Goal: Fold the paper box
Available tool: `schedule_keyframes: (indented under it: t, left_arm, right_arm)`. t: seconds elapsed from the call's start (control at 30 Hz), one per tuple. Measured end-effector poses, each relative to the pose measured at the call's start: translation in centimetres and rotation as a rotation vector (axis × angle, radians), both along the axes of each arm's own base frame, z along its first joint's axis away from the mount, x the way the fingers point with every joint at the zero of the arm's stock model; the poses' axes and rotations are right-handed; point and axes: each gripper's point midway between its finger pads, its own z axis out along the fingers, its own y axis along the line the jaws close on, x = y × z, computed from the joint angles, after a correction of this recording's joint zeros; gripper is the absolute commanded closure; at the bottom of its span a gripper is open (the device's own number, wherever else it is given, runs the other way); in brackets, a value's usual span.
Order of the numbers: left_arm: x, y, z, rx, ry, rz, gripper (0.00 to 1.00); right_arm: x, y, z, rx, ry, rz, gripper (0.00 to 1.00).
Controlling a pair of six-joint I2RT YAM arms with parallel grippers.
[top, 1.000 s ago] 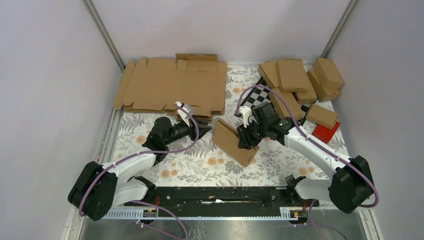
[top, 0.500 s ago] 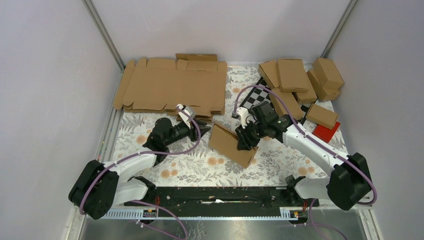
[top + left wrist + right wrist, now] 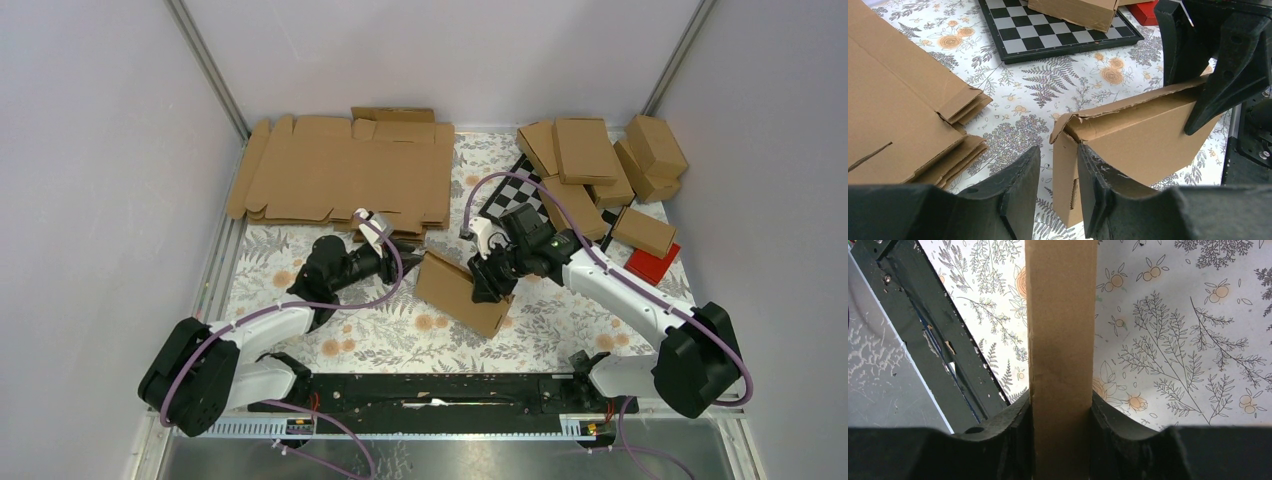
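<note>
The paper box (image 3: pixel 458 292), a slim brown carton, is held tilted above the floral mat mid-table. My right gripper (image 3: pixel 488 284) is shut on it; in the right wrist view both fingers press the carton's broad faces (image 3: pixel 1061 340) around the gripper (image 3: pixel 1060 402). My left gripper (image 3: pixel 408 254) is at the box's left end. In the left wrist view, the left gripper (image 3: pixel 1058 150) is open, with the box's end flap (image 3: pixel 1064 165) between its fingers. The flap is against the right finger (image 3: pixel 1098 190) and apart from the left one. The box's top edge there is bent and partly unclosed.
A stack of flat cardboard blanks (image 3: pixel 340 175) lies at the back left, close behind my left gripper. Several folded cartons (image 3: pixel 585 150) are piled at the back right over a chequered board (image 3: pixel 505 195), with a red block (image 3: pixel 652 266) beside them. A black rail (image 3: pixel 440 390) runs along the near edge.
My right gripper has carried the box a little left, toward my left gripper. The left gripper has hardly moved and now has the end flap between its fingers.
</note>
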Motion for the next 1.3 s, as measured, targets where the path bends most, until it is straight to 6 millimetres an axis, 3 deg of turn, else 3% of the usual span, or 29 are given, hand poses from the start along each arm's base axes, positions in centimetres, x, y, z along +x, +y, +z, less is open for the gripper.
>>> schedule_keyframes:
  t: [0.27, 0.6, 0.93, 1.07, 1.2, 1.3]
  left_arm:
    - [-0.1, 0.0, 0.9, -0.024, -0.008, 0.003, 0.56]
    - [-0.2, 0.0, 0.8, -0.019, -0.007, 0.001, 0.62]
    - [-0.6, -0.8, 0.0, 0.027, -0.002, -0.034, 0.6]
    - [-0.6, -1.1, 0.0, 0.032, -0.001, -0.041, 0.7]
    - [-0.7, -1.3, -0.3, 0.04, 0.014, -0.053, 0.98]
    - [-0.7, -1.5, -0.2, 0.045, 0.017, -0.063, 1.0]
  right_arm:
    - [-0.2, 0.0, -0.1, -0.006, 0.002, 0.01, 0.66]
    - [-0.8, 0.1, -0.6, -0.023, 0.022, 0.026, 0.65]
    - [-1.1, 0.1, -0.5, -0.023, 0.03, 0.035, 0.65]
    - [-1.4, 0.1, -0.6, -0.027, 0.036, 0.043, 0.65]
    - [-1.7, 0.2, -0.4, -0.031, 0.039, 0.053, 0.66]
    - [-1.6, 0.3, -0.3, -0.034, 0.032, 0.052, 0.66]
